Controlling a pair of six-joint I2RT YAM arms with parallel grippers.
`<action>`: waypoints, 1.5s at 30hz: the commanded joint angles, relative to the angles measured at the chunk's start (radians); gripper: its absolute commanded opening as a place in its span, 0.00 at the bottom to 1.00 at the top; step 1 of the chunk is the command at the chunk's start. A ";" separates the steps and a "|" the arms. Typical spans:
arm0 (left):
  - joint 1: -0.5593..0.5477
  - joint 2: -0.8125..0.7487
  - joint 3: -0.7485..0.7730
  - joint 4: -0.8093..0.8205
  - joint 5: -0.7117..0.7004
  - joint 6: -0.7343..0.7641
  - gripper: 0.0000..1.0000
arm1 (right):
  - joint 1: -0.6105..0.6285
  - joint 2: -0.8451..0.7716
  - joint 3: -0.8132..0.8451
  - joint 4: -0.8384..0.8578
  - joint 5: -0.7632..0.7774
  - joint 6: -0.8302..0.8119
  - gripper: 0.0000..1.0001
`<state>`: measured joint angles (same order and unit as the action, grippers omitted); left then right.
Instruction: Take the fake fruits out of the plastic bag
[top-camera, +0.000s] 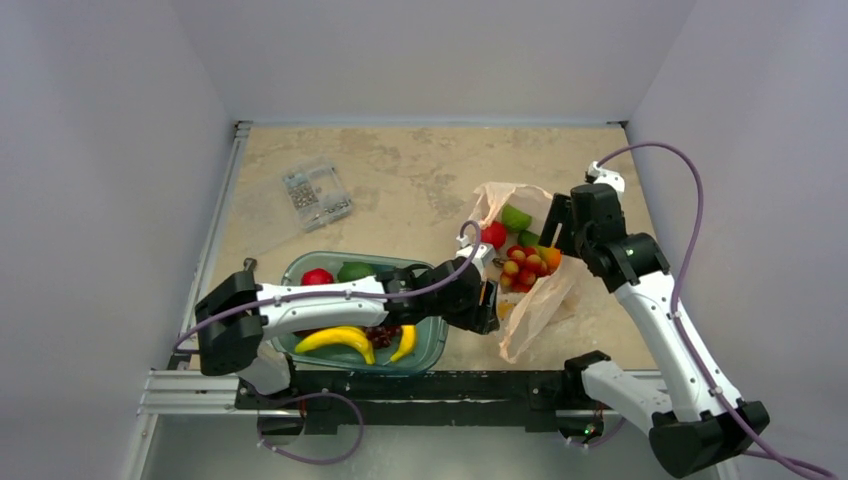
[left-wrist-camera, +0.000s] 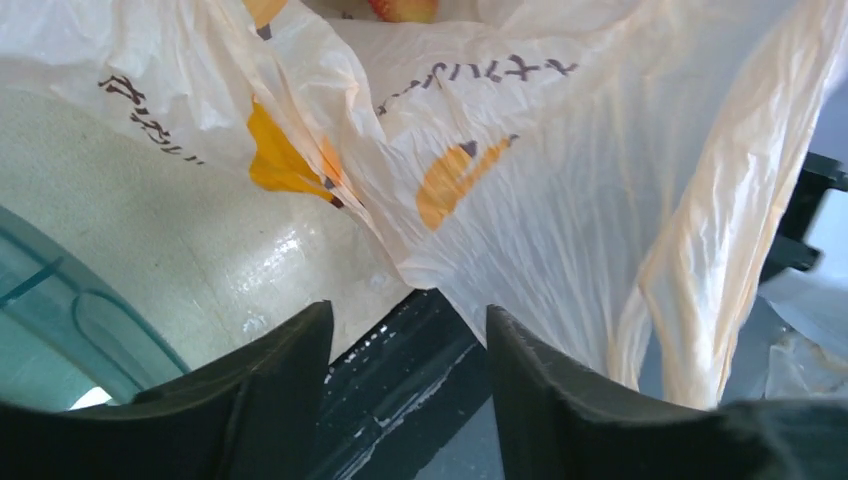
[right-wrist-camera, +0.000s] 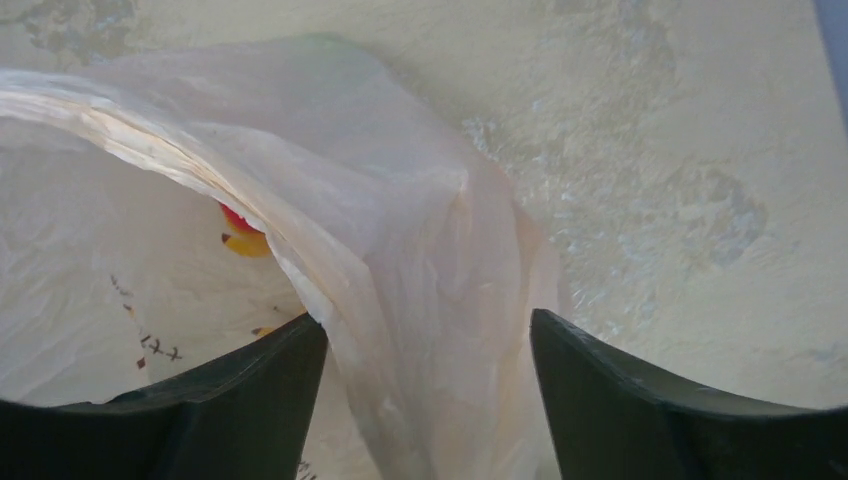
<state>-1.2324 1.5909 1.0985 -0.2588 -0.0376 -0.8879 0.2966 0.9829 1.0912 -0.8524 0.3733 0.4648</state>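
Observation:
The peach-pink plastic bag (top-camera: 532, 300) lies at the right of the table, its mouth open upward. The red-and-yellow berry bunch (top-camera: 522, 268), a red ball (top-camera: 493, 235), a green ball (top-camera: 515, 218) and an orange piece (top-camera: 550, 260) lie at its mouth. My left gripper (top-camera: 490, 305) is open at the bag's near-left edge. In the left wrist view the bag (left-wrist-camera: 560, 180) hangs just beyond that gripper (left-wrist-camera: 410, 315). My right gripper (top-camera: 556, 228) is open at the bag's far-right side. In the right wrist view a fold of the bag (right-wrist-camera: 420, 260) runs between that gripper's (right-wrist-camera: 430, 325) jaws.
The teal tray (top-camera: 432, 345) stands near the front left and holds a red fruit (top-camera: 317, 277), a green fruit (top-camera: 355, 271), two bananas (top-camera: 338, 340) and dark grapes (top-camera: 382, 335). A small clear box of screws (top-camera: 318, 195) lies at the far left. The black rail (top-camera: 400, 385) runs along the near edge.

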 joint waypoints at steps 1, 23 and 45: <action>0.001 -0.086 0.081 -0.056 0.010 0.066 0.62 | 0.001 -0.073 -0.025 -0.120 -0.079 0.085 0.87; 0.067 0.239 0.576 -0.137 0.180 0.320 0.76 | 0.003 -0.369 -0.366 -0.166 -0.168 0.290 0.10; 0.182 0.430 0.644 -0.180 0.012 0.356 0.63 | 0.003 -0.266 -0.353 -0.063 -0.212 0.228 0.00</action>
<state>-1.0641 1.9549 1.6802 -0.4351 -0.0132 -0.5457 0.2974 0.6991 0.7139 -0.9615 0.1783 0.7235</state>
